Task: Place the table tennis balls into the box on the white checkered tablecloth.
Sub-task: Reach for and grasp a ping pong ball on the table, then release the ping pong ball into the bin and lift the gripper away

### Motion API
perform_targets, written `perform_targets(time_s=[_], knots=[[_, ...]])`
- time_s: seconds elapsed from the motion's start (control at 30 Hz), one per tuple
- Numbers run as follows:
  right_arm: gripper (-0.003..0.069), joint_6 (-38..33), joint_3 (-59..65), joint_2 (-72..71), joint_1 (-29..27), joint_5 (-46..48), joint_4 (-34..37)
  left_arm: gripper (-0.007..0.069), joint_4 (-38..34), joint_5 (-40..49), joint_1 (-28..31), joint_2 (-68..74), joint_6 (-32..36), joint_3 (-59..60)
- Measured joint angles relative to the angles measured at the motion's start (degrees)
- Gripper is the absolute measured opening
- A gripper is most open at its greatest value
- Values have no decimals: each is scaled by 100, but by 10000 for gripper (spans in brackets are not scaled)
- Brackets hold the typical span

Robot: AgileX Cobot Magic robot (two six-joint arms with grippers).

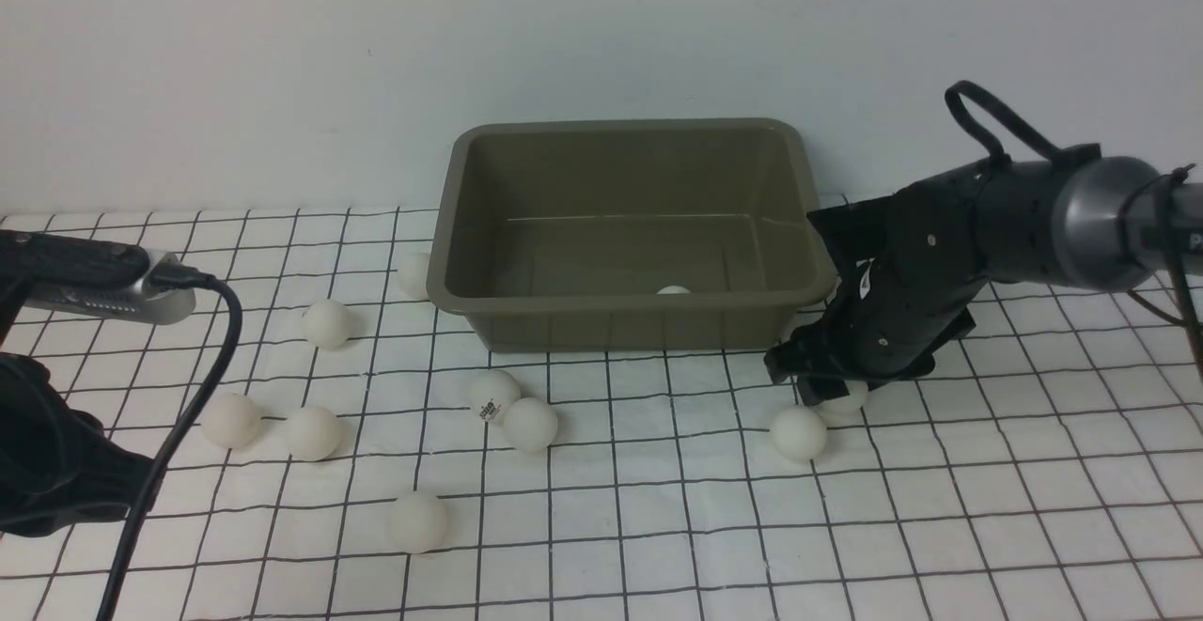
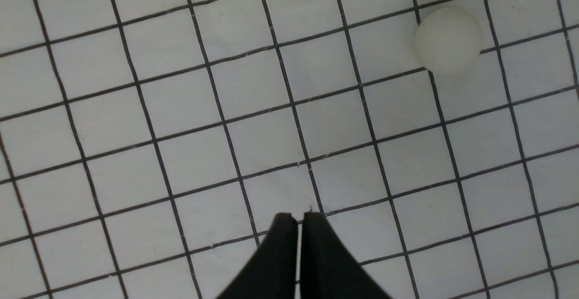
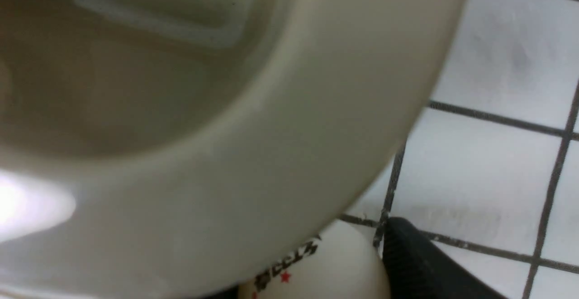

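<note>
- While the front view shows the right gripper [image 1: 832,388] low over a ball [image 1: 845,399] at the box's [image 1: 620,330] right front corner, only its wrist view shows a ribbed finger [image 3: 420,263] against that ball; I cannot tell whether it is pinched.
- Left gripper [image 2: 298,226]: pressed together above the cloth [image 2: 181,109], clear only in its wrist view.
- One boxed ball [image 1: 673,290]; eight loose balls [image 1: 798,433] elsewhere.
</note>
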Motion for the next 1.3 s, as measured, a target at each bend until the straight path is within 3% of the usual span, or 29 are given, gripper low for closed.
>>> perform_targets(time_s=[0.2, 0.4, 0.53, 0.63, 0.8, 0.93, 1.17, 1.3], knots=[[363, -6, -4, 0, 0, 48, -125, -4, 0, 0, 0, 0, 0, 0], [363, 106, -25, -37, 0, 542, -918, -4, 0, 0, 0, 0, 0, 0], [363, 614, -25, -206, 0, 844, -1690, -4, 0, 0, 0, 0, 0, 0], [363, 1412, -25, -615, 0, 887, -2672, -4, 0, 0, 0, 0, 0, 0], [363, 1914, -221, -1098, 0, 863, -3240, -4, 0, 0, 0, 0, 0, 0], [363, 1775, -593, -1257, 8, 804, -3123, -4, 0, -11, 0, 0, 0, 0], [363, 886, -1162, -1247, 306, 556, -2060, -4, 0, -50, 0, 0, 0, 0], [363, 709, -1240, -1129, 475, 272, -1795, -4, 0, -63, 0, 0, 0, 0]])
